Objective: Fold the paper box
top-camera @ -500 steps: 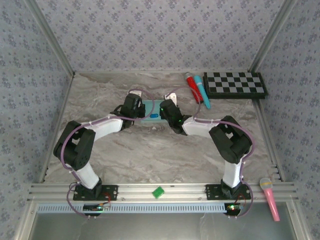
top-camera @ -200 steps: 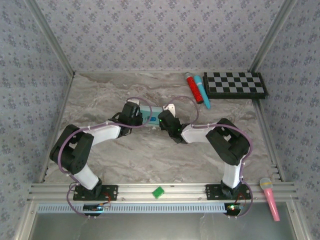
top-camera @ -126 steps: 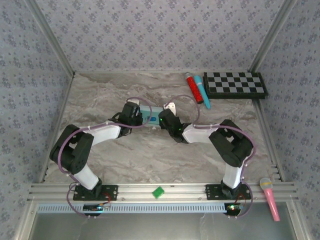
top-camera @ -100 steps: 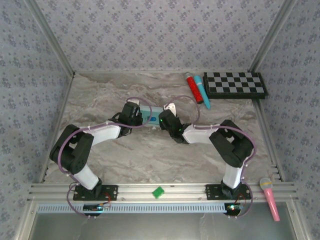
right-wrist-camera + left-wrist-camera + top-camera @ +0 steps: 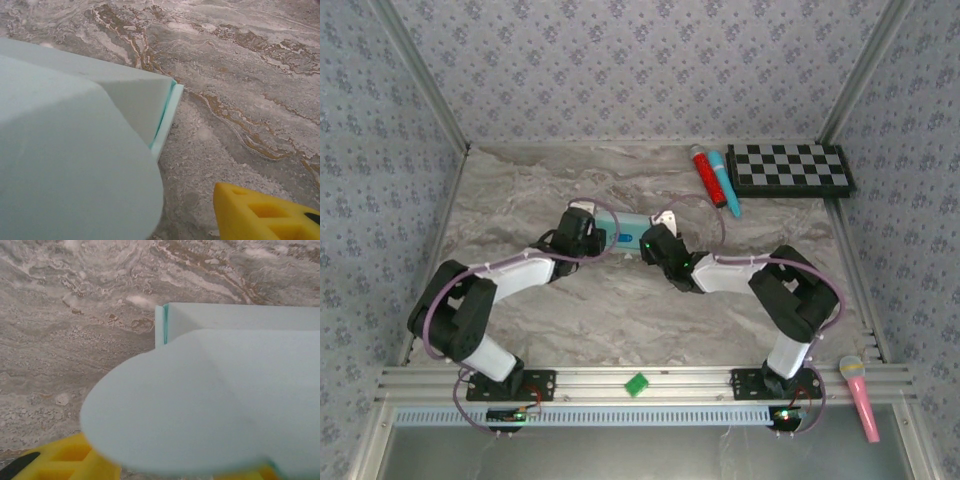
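Note:
The paper box (image 5: 623, 224) is pale aqua card lying mid-table between my two grippers. My left gripper (image 5: 590, 229) is at its left end and my right gripper (image 5: 653, 240) at its right end. In the left wrist view a rounded flap of the box (image 5: 200, 405) hangs over the jaws, and the yellow fingers (image 5: 65, 462) stand wide apart under it. Seen from the right wrist, another rounded flap (image 5: 75, 170) covers the left side. One yellow finger (image 5: 260, 215) sits apart from the card with bare table between; the other is hidden.
A black-and-white checkerboard (image 5: 790, 168) lies at the back right, with a red marker (image 5: 703, 168) and a blue marker (image 5: 727, 188) beside it. A small green block (image 5: 637, 384) sits on the front rail. A pink microphone (image 5: 858, 395) lies at the near right.
Both arms have sunk and spread, elbows moving outward and toward the near edge. The grippers stay at the box's two ends, drawn slightly toward the near edge. The box has barely shifted.

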